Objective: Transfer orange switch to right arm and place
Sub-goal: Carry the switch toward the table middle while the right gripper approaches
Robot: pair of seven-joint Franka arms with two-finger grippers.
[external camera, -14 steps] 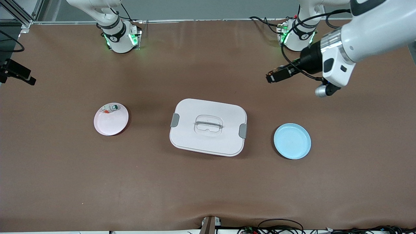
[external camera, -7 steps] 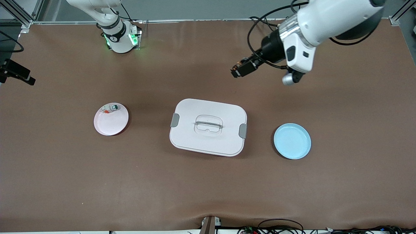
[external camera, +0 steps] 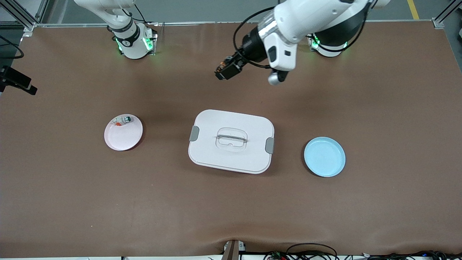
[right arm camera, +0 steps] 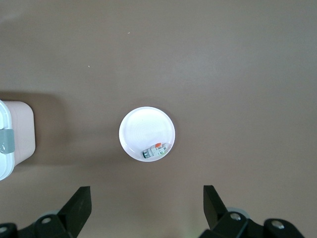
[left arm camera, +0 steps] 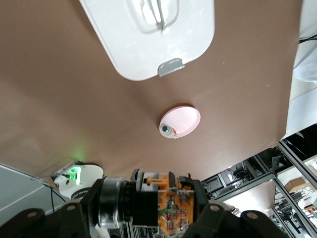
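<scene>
My left gripper (external camera: 228, 67) is shut on the orange switch (external camera: 222, 71), a small black block with an orange middle. It holds the switch in the air over bare table, between the white lidded box and the robot bases. In the left wrist view the switch (left arm camera: 168, 201) sits clamped between the fingers (left arm camera: 215, 218). My right gripper (right arm camera: 146, 208) is open and empty, high over the pink plate (right arm camera: 141, 126). The right gripper shows at the left edge of the front view.
The pink plate (external camera: 123, 134) holds a whitish part with a green end (external camera: 122, 120). A white lidded box (external camera: 216, 160) stands mid-table. An empty blue plate (external camera: 324, 156) lies toward the left arm's end.
My left arm has swung the switch from the left arm's end of the table toward the middle. The plates, the box and the right arm have not moved.
</scene>
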